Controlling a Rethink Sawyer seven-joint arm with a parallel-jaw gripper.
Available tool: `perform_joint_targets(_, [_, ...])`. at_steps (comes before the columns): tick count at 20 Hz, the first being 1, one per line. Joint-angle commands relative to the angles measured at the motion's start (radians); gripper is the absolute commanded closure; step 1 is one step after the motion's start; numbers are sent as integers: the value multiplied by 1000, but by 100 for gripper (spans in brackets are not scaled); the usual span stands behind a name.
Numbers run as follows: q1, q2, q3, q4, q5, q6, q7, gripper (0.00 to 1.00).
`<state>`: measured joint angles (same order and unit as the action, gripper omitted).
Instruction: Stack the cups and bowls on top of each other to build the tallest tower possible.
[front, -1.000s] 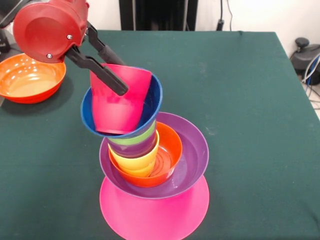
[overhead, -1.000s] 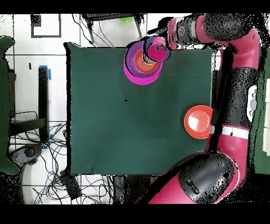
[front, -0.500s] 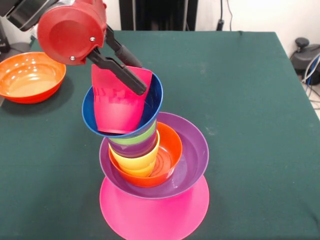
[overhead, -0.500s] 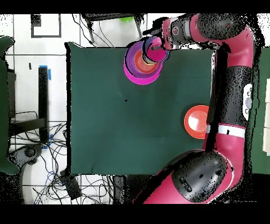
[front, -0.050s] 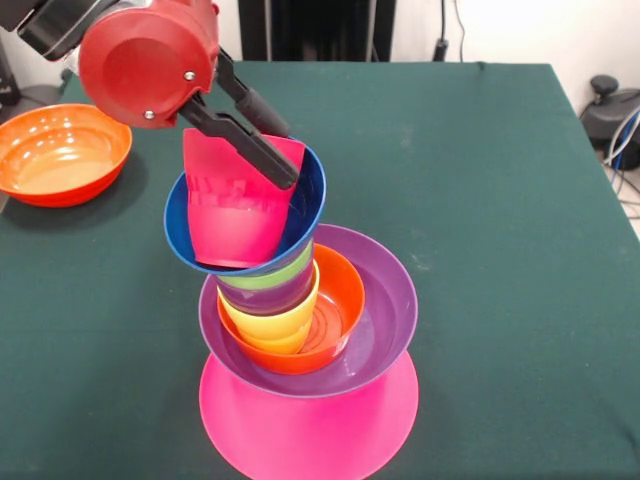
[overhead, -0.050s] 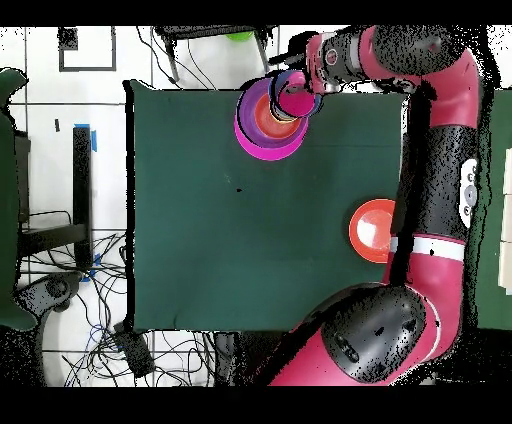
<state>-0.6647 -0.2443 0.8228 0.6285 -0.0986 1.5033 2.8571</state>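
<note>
Over the last second the tool (front, -0.050s: 272, 150) has swung rightward along the rim of the glossy red plastic cup (front, -0.050s: 238, 205), which still sits tilted in the small blue plastic bowl (front, -0.050s: 305, 205)

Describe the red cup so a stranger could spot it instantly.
Find the tower standing on the wide pink base. At its very top, a blue bowl holds the red cup, tilted, with the gripper fingers open at its rim. No cup is being gripped.
</note>
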Motion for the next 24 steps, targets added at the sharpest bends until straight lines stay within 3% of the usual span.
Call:
perform_joint_targets(1, [36,-51,-91,97,22,-45,110,0])
perform_joint_targets(7, [38,-87,-117,128,54,-57,117,0])
perform_joint_targets(14, [31,-182,-167,255,71,-169,94,0])
perform_joint_targets(17, [38,-200,-201,250,26,-224,40,0])
perform_joint_targets(20, [53,-195,-234,228,-59,-361,-35,0])
perform_joint_targets(24, [58,-194,-247,236,-99,-452,-106,0])
